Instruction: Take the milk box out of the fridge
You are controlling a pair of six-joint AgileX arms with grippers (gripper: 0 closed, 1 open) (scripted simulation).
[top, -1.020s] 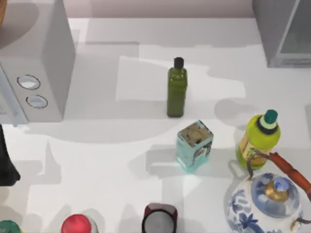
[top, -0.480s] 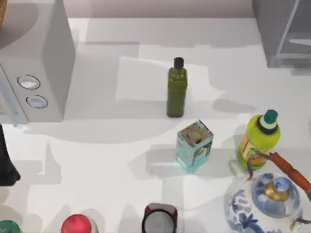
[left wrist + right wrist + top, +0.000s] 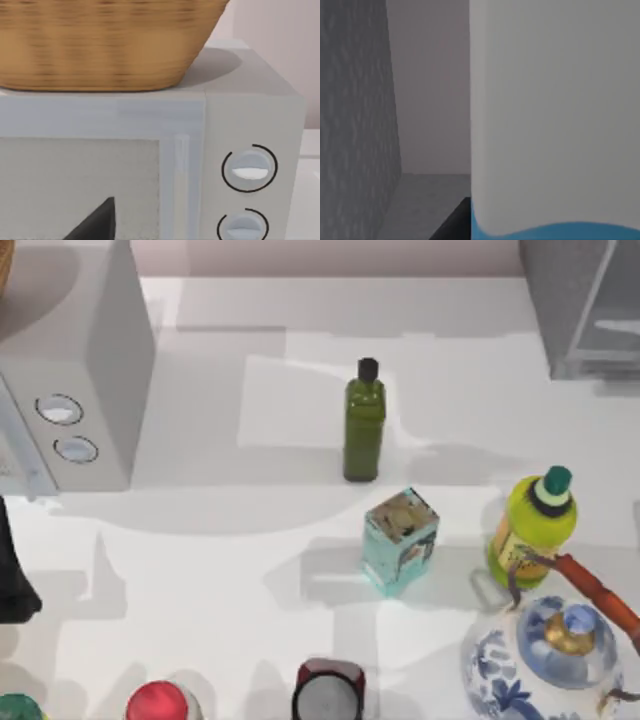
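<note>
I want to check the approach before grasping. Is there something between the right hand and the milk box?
Nothing visible stands between them. In the right wrist view the milk box is very close, its white face with a blue band below, and the fridge wall is beside it.

Fridge (image 3: 580, 310) front paler; table (image 3: 250, 540) shadows shifted

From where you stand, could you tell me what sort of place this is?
Probably a simulated kitchen counter: a white table carrying a white appliance with two round dials, the grey fridge at the far right corner, and a yellow-green bottle beside a blue-and-white teapot.
</note>
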